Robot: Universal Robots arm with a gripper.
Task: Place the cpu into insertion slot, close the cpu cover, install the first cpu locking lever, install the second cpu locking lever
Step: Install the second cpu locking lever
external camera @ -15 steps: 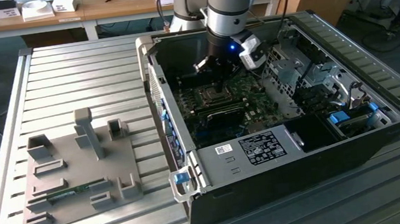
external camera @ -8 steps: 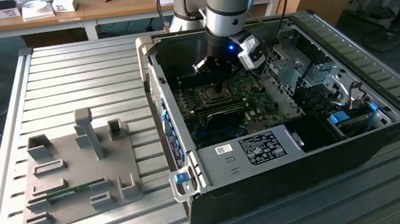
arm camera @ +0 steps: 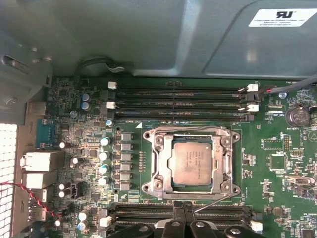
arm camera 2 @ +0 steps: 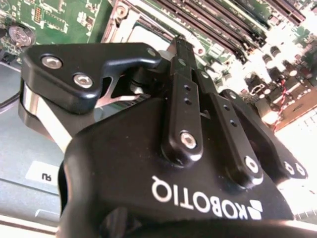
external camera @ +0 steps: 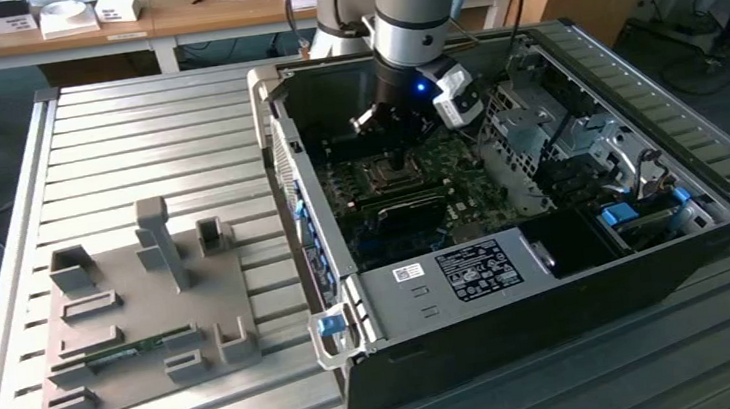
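Observation:
In the first wrist view the cpu (arm camera: 192, 161), a pale silvery square, lies in the socket on the green motherboard. The cpu cover (arm camera: 159, 163), a silvery metal frame, lies flat around it. A thin wire locking lever (arm camera: 214, 202) slants out from the socket's corner toward my gripper (arm camera: 184, 214). The gripper's black fingers are shut together just beside the socket's edge, at the lever's free end. The second wrist view has the gripper (arm camera 2: 179, 47) from behind, its fingers closed over the socket frame (arm camera 2: 141, 32). From outside, the gripper (external camera: 397, 161) reaches down inside the open computer case.
Memory slots (arm camera: 178, 96) run along both sides of the socket, with capacitors (arm camera: 104, 153) next to it. Case walls (external camera: 285, 172) enclose the board. A white-labelled grey box (external camera: 478, 266) sits at the case front. A grey fixture plate (external camera: 135, 317) lies on the slatted table.

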